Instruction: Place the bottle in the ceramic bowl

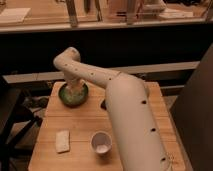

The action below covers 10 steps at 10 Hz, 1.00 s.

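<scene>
The green ceramic bowl [73,95] stands at the back left of the wooden table. My gripper [75,88] hangs right over the bowl, its tip above the rim, and hides part of the bowl's inside. Something pale shows at the gripper's tip; I cannot tell what it is. A small pale, whitish-cream object lies flat on the table at the front left, well apart from the gripper and the bowl.
A small white cup [101,142] stands at the front middle. A dark flat object [103,105] shows beside my arm, mostly hidden. My arm [130,120] covers the table's right half. A dark counter runs behind the wooden table [50,120].
</scene>
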{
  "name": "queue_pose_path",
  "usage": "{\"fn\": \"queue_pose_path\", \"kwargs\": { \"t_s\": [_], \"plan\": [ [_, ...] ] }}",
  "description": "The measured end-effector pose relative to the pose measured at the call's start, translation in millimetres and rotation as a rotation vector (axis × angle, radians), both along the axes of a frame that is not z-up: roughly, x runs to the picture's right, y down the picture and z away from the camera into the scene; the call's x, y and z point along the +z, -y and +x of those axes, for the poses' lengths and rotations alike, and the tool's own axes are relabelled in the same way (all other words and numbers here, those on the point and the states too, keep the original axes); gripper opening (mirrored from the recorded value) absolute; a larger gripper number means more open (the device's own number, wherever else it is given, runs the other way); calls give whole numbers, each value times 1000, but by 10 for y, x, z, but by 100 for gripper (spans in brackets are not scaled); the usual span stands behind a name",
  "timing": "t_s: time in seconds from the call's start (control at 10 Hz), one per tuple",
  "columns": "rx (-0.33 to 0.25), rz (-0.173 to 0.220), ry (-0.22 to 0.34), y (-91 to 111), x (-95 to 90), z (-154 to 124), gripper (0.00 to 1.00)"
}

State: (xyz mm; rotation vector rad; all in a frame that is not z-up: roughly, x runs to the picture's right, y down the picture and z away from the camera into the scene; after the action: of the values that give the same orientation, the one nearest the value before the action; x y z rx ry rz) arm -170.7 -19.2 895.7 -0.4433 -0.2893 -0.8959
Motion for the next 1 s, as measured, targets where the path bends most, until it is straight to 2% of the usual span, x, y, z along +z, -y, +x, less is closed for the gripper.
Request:
{"fn": "queue_pose_path", "kwargs": {
  "t_s": [0.3, 0.6, 0.9, 1.0],
  "plan": [
    [0, 5, -1, 16, 9, 18, 48],
    [1, 9, -3, 33, 19, 36, 47],
    [1, 13, -3, 48, 26, 49, 59],
    [1, 15, -3, 55, 28, 53, 59]
  ]
}}
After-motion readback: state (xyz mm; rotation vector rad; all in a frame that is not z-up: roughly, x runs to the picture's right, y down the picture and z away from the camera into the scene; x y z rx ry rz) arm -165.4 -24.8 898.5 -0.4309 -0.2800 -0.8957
